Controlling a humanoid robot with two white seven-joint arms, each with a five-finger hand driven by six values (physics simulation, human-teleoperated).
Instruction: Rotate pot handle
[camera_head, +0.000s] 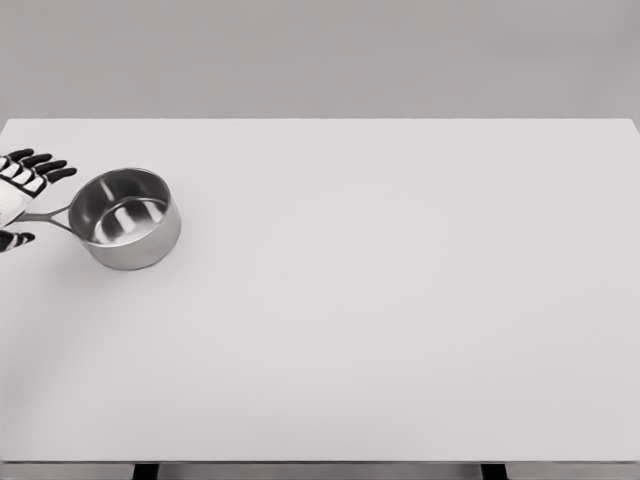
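One shiny, round stainless-steel pot (125, 218) was seen standing upright on the table, far over toward the left edge and somewhat nearer the back than the front. Its open mouth was turned upward, and the pale interior was shown to be empty. A single thin metal handle (45, 216) was seen running out of the pot's left wall, pointed toward the left border of the view. One hand was counted: the white left hand (20, 195) with black fingertips, cut off by the left border, so that only part of it was shown. Its fingers (45, 165) were spread and stretched out above the handle, angled toward the pot's rim, while one further dark fingertip (18, 239) was seen below the handle. The handle was thus placed between the upper fingers and that lower tip, with the hand widely open; whether the handle was actually touched could not be told. The right arm was not shown. All of this was carried by one broad, plain white rectangular table (400, 320), behind which a grey wall (320, 55) was seen.
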